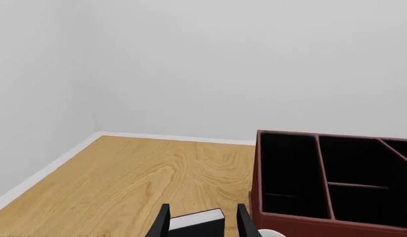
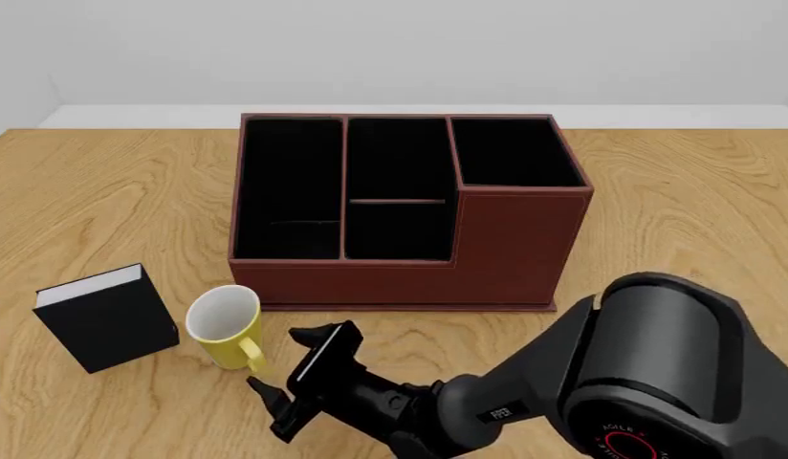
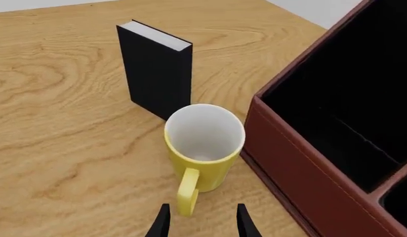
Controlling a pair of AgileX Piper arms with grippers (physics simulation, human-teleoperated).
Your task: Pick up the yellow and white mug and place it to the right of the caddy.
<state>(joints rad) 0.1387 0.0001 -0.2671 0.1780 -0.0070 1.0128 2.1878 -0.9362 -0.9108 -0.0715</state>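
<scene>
Mug place: the mug (image 2: 225, 326) stands on the table (image 2: 700, 220) just in front of the caddy's (image 2: 407, 206) left front corner, near it but, in the front view, seemingly not touching; a black book (image 2: 107, 316) stands at the mug's 9 o'clock.

Key relation: in the front view the mug lies at about 10 o'clock from the right gripper (image 2: 292, 368), close by, with the handle (image 2: 251, 356) the nearest part; the right wrist view shows the handle (image 3: 186, 193) just ahead of the fingertips and slightly off the midline between them.

Nearer arm: the right; the left gripper (image 1: 202, 224) looks over the book's top toward the far wall, and the mug is barely in its view, if at all.

Mug pose: upright, mouth up, white inside showing; long axis vertical.

Handle heading: roughly 5 o'clock in the front view, toward the right gripper.

Right gripper: jaws parted, nothing between them, not yet on the mug.

Left gripper: jaws parted; the book shows between the fingertips in its wrist view, though whether it lies within them or beyond cannot be told.

Goal spot: bare table at the caddy's 3 o'clock, well apart from the mug, on the far side of the caddy from it.

Judgement: the approach looks set for the handle or the near wall; a small sideways correction seems needed to centre the handle between the jaws.
</scene>
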